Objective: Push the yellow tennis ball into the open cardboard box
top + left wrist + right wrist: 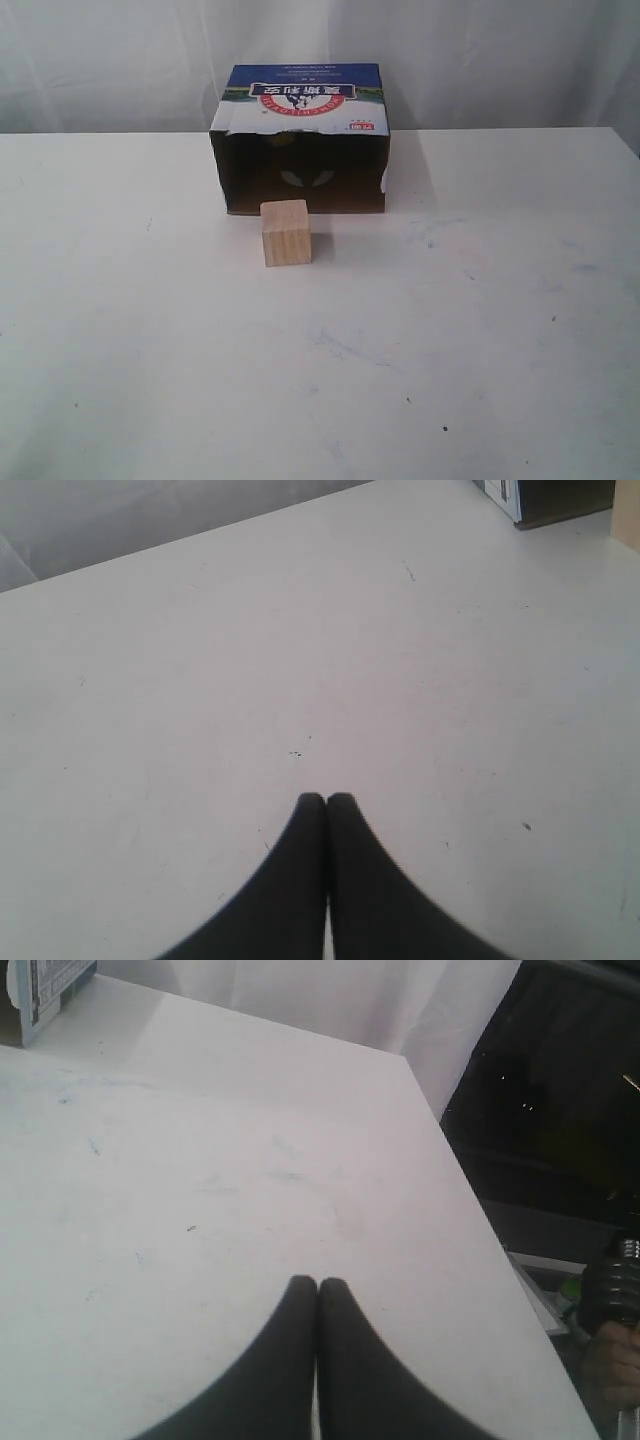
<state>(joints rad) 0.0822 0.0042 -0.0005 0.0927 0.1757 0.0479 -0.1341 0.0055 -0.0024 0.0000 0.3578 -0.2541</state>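
Note:
The open cardboard box [300, 100] lies on its side at the back middle of the table, its dark opening facing the front and its blue-white-red printed side up. The yellow tennis ball shows dimly inside the box, at the top of the opening. The dark interior also shows faint pale marks below the ball. My left gripper [326, 800] is shut with nothing between its fingers, low over bare table; a corner of the box [550, 500] shows far off in its view. My right gripper [318, 1284] is also shut and empty, with the box's edge [45, 990] far away. Neither gripper appears in the exterior view.
A light wooden cube [287, 232] stands just in front of the box's opening, towards its left half. The white table [480, 330] stretches wide on both sides. In the right wrist view the table's edge [470, 1200] drops off to a dark area.

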